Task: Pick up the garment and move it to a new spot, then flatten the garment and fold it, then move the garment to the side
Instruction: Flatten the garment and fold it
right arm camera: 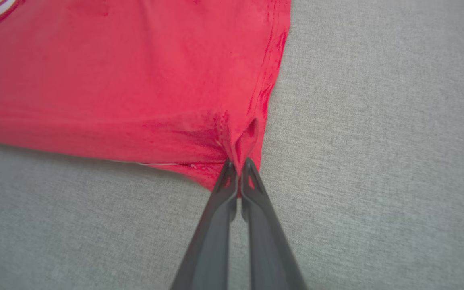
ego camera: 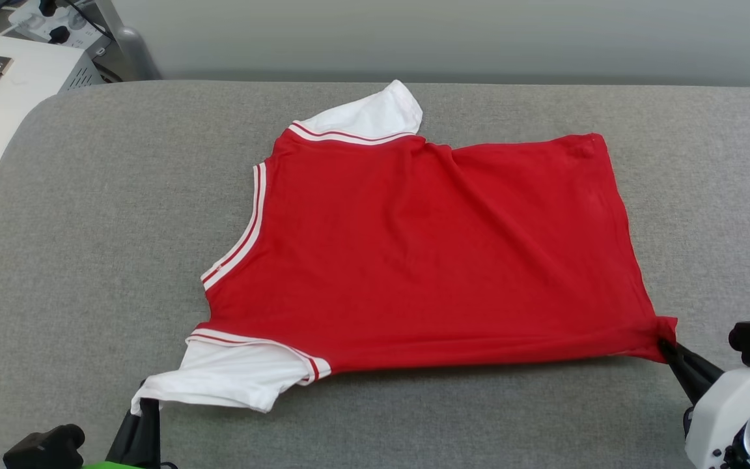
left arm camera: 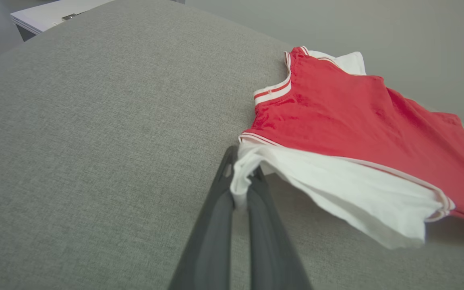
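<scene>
Progress check: flattening looks mostly done, while folding and the shift to the side are judged not yet started. The red jersey T-shirt [ego camera: 427, 254] is spread across the middle of the grey woven tabletop [ego camera: 75, 260], neckline to the left, hem to the right. The plain side is turned up, so no print can be seen.

The left gripper [ego camera: 148, 409] is clamped tight on the cuff of the near white sleeve [ego camera: 232, 378], which is drawn out to a point and lifted a bit off the surface. The right gripper [ego camera: 666, 343] is pinched closed on the near right hem corner [ego camera: 665, 329], where the knit is bunched into little pleats.

Thin, soft, stretchy cloth is suggested by the diagonal wrinkles running toward the far sleeve [ego camera: 368, 117]. Red-and-white striped trim [ego camera: 248, 241] is sewn round the neckline and armholes.
</scene>
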You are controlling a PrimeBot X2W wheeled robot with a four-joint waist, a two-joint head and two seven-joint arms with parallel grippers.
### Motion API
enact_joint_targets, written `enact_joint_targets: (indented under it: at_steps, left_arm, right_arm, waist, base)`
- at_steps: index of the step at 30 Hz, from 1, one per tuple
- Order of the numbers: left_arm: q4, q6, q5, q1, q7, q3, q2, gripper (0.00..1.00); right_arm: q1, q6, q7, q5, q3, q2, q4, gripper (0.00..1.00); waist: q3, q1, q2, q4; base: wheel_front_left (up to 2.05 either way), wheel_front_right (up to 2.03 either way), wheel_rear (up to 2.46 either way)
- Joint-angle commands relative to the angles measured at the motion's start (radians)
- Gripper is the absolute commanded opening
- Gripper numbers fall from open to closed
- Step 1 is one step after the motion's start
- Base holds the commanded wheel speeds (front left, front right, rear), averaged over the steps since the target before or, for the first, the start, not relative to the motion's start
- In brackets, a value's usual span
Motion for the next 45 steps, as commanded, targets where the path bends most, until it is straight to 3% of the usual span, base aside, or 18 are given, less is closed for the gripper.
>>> enact_joint_targets:
  at_steps: [1, 4, 11, 17, 27, 36, 41, 42, 44, 45]
  left_arm:
    - [-0.026, 0.018, 0.005, 0.018, 0.007, 0.011, 0.015, 0.0]
    - [-0.083, 0.03, 0.015, 0.014, 0.021, 0.012, 0.029, 0.0]
    - [-0.11, 0.008, 0.047, -0.151, 0.055, -0.019, 0.051, 0.0]
    - [-0.057, -0.028, 0.069, -0.333, 0.091, -0.055, 0.06, 0.0]
    - [0.198, -0.101, 0.065, -0.583, 0.149, -0.116, 0.035, 0.0]
    - [0.516, -0.216, 0.029, -0.76, 0.204, -0.174, -0.004, 0.0]
    - [0.645, -0.259, 0.009, -0.82, 0.24, -0.203, -0.014, 0.0]
    - [0.665, -0.265, 0.006, -0.828, 0.241, -0.209, -0.015, 0.0]
    - [0.693, -0.274, 0.0, -0.836, 0.236, -0.217, -0.019, 0.0]
    - [0.703, -0.277, -0.003, -0.838, 0.236, -0.221, -0.02, 0.14]
  right_arm:
    - [0.027, -0.002, 0.022, -0.013, -0.025, 0.005, -0.029, 0.0]
    - [0.061, -0.002, 0.051, -0.035, -0.071, 0.03, -0.085, 0.0]
    - [0.033, -0.002, 0.074, -0.073, -0.129, 0.111, -0.155, 0.0]
    - [-0.08, -0.002, 0.092, -0.093, -0.12, 0.116, -0.147, 0.0]
    - [-0.243, -0.002, 0.08, -0.098, -0.084, 0.118, -0.008, 0.0]
    - [-0.328, -0.002, 0.059, -0.074, -0.002, 0.115, 0.131, 0.0]
    - [-0.352, -0.002, 0.034, -0.063, 0.044, 0.111, 0.191, 0.0]
    - [-0.355, -0.002, 0.028, -0.058, 0.053, 0.112, 0.203, 0.09]
    - [-0.357, -0.002, 0.009, -0.049, 0.07, 0.111, 0.216, 0.47]
    - [-0.357, -0.002, -0.004, -0.045, 0.072, 0.11, 0.22, 0.99]
  waist:
    - [0.001, 0.0001, -0.0001, 0.0]
    - [0.006, 0.0001, -0.0001, 0.003]
    - [0.04, 0.0001, -0.0001, -0.003]
    - [0.096, 0.0001, -0.0001, -0.021]
    - [0.198, 0.0001, -0.0001, -0.029]
    - [0.256, 0.0001, -0.0001, -0.038]
    - [0.257, 0.0001, -0.0001, -0.047]
    - [0.253, 0.0001, -0.0001, -0.049]
    - [0.243, 0.0001, -0.0001, -0.051]
    - [0.237, 0.0001, -0.0001, -0.052]
  base:
    - [0.0, 0.0, 0.0]
    - [0.0, 0.0, 0.0]
    - [0.0, 0.0, 0.0]
    - [0.0, 0.0, 0.0]
    - [0.0, 0.0, 0.0]
    - [0.0, 0.0, 0.0]
    - [0.0, 0.0, 0.0]
    - [0.0, 0.0, 0.0]
    - [0.0, 0.0, 0.0]
    - [0.0, 0.0, 0.0]
